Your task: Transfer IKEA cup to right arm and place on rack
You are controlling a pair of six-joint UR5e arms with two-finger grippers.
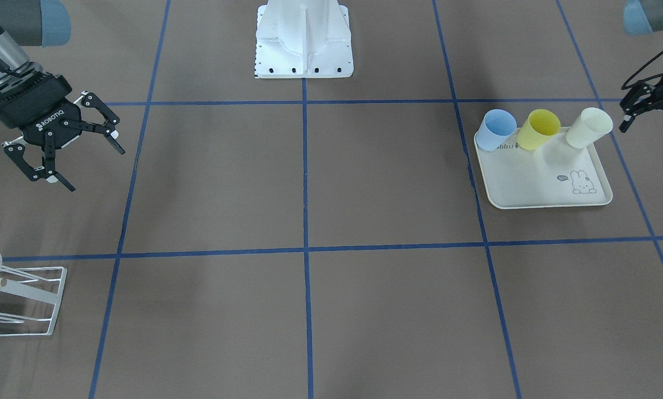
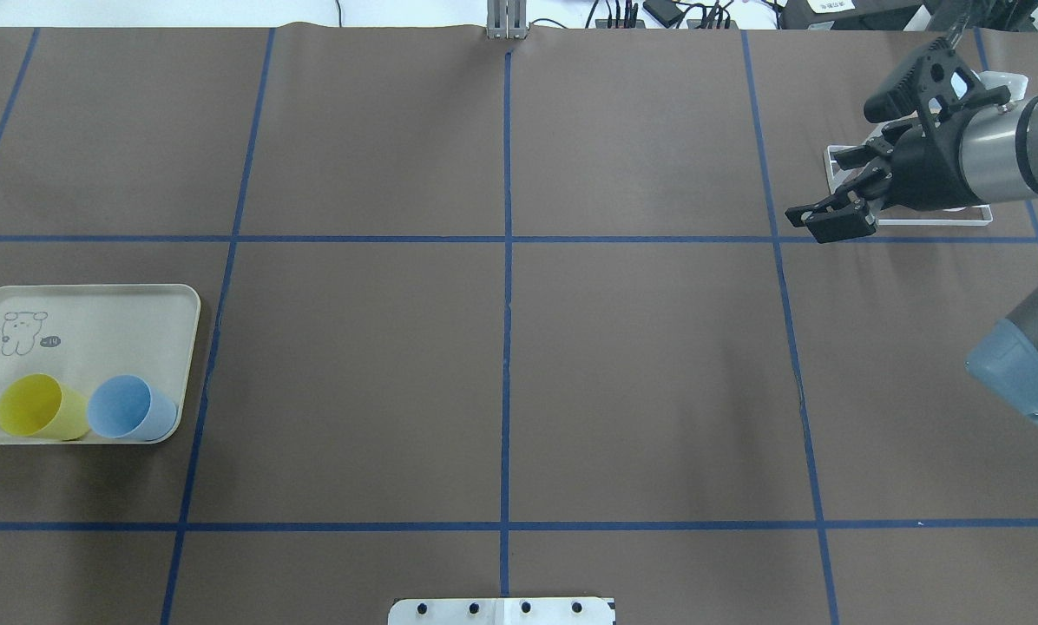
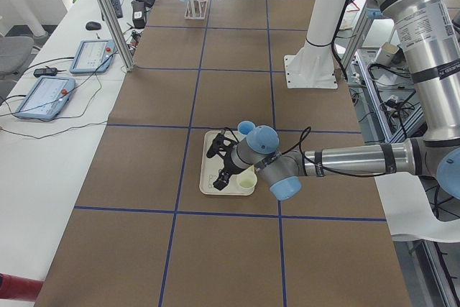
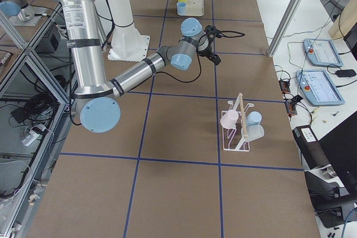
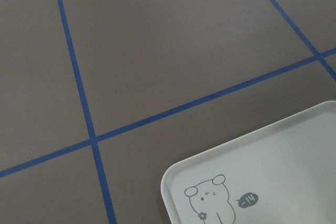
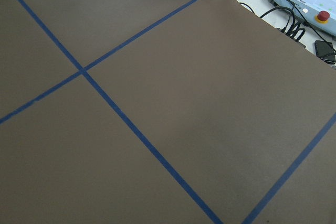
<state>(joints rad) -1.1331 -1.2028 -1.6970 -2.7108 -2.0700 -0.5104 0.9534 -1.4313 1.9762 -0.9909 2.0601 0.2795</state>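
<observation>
Table [image 2: 640,373]: middle squares are open, plenty of room for the handover. Tray [image 1: 531,183] sits at my left edge and the rack [image 1: 37,310] at the far right corner, carrying rack cups [image 4: 230,119], so free prongs are few. Blue cup [image 1: 496,128], yellow cup [image 1: 537,128] and cream cup [image 1: 588,127] stand packed on the tray; can't tell which is the target. Risk — my left gripper [image 1: 646,133], fingers spread and empty, clips a neighbour. Right gripper [image 1: 97,169] is also spread and empty.
</observation>
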